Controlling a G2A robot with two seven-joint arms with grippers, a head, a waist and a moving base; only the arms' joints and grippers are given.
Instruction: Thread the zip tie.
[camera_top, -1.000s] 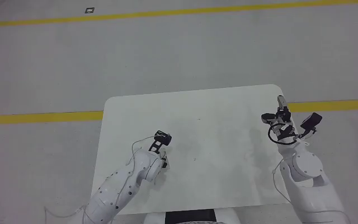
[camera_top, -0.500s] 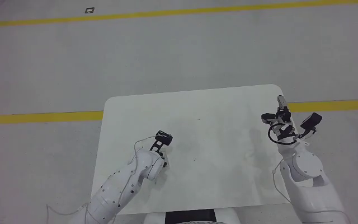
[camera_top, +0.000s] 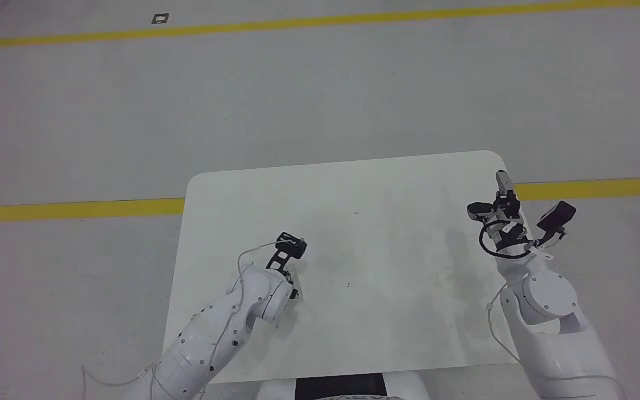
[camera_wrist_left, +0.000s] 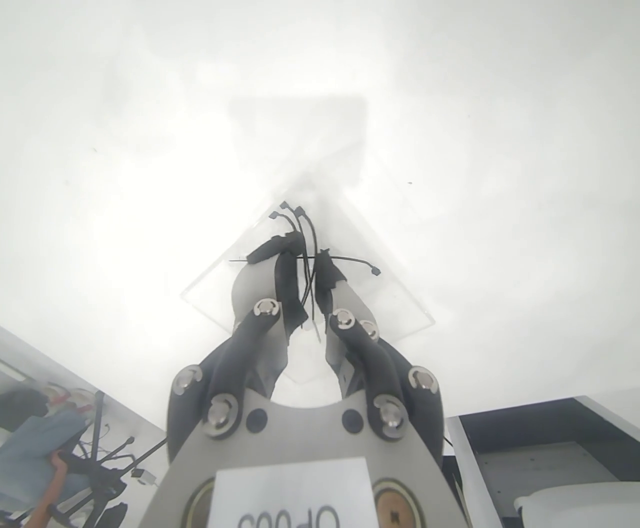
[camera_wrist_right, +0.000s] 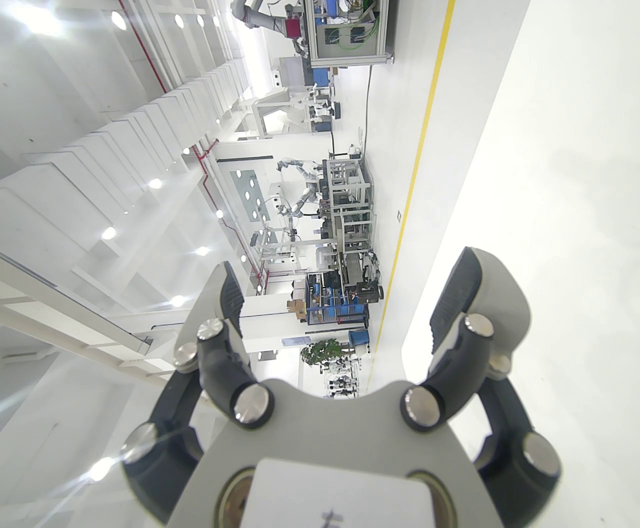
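Several thin black zip ties lie crossed on a clear square plate on the white table. My left gripper is down on the plate with its black-padded fingers drawn close around the bundle. Some ties run up between the fingers, and one tie lies across under the tips. From above, the left gripper is over the table's near left part. My right gripper is open with nothing in it. It is held up at the table's right edge.
The table's rounded edge is close to the right arm. Yellow floor lines run beyond the table. A dark part of my body sits below the table edge near the left arm.
The left arm's forearm has shifted slightly while its gripper stays at the same spot. The right arm has not moved.
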